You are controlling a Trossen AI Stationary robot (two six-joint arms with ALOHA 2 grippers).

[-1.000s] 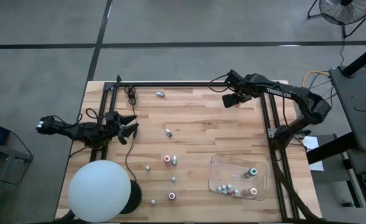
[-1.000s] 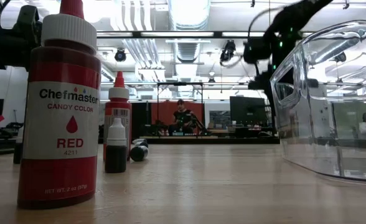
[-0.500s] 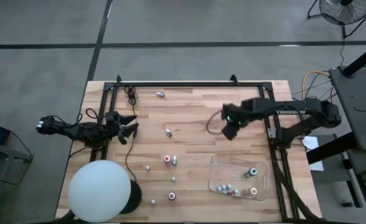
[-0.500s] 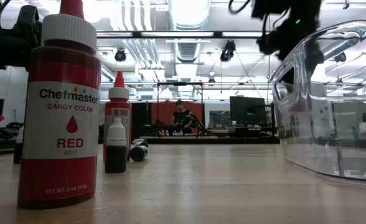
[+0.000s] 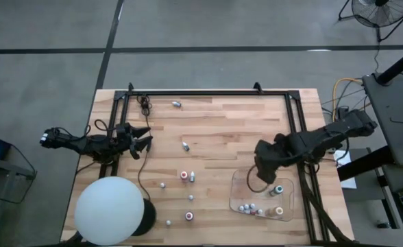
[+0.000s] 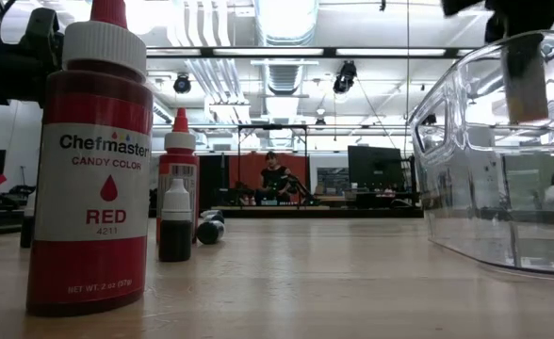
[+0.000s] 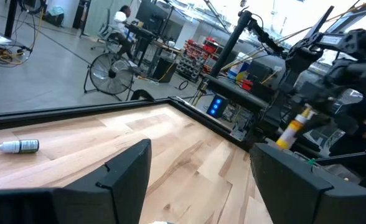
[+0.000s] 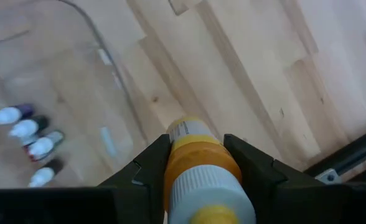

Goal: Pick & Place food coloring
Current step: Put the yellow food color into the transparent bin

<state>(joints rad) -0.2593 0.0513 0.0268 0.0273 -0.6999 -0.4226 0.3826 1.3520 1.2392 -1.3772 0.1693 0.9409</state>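
Observation:
My right gripper (image 5: 262, 171) hangs over the middle of the clear tray's far edge, shut on a yellow food coloring bottle (image 8: 198, 163) with a white cap. The left wrist view shows that bottle (image 7: 293, 127) in the distance. Several tiny bottles (image 5: 249, 208) and two larger ones (image 5: 278, 189) lie in the tray. More bottles rest on the wood: one lying at the far edge (image 5: 176, 104), one mid-table (image 5: 186, 145), a pair (image 5: 187, 175), others nearer (image 5: 188, 216). My left gripper (image 5: 144, 140) waits open at the table's left side. My right gripper pinches the bottle's yellow body (image 8: 198, 155) between its two fingers (image 8: 153, 163), one on each side. The fingers come from above, pointing down, and the bottle lies along them with its white cap toward the wrist. The bottle (image 6: 527, 83) is lifted clear above the tray.
A big white ball (image 5: 110, 209) sits at the near left corner. A black frame (image 5: 201, 92) runs along the far edge and both sides. In the low view a red bottle (image 6: 90, 169) stands close, with smaller ones (image 6: 176, 221) behind. Bare wood lies between bottles and tray.
My right gripper has swept from the table's far right part toward the near edge, and now stands over the middle of the tray's far edge. The bottles on the table have kept their places.

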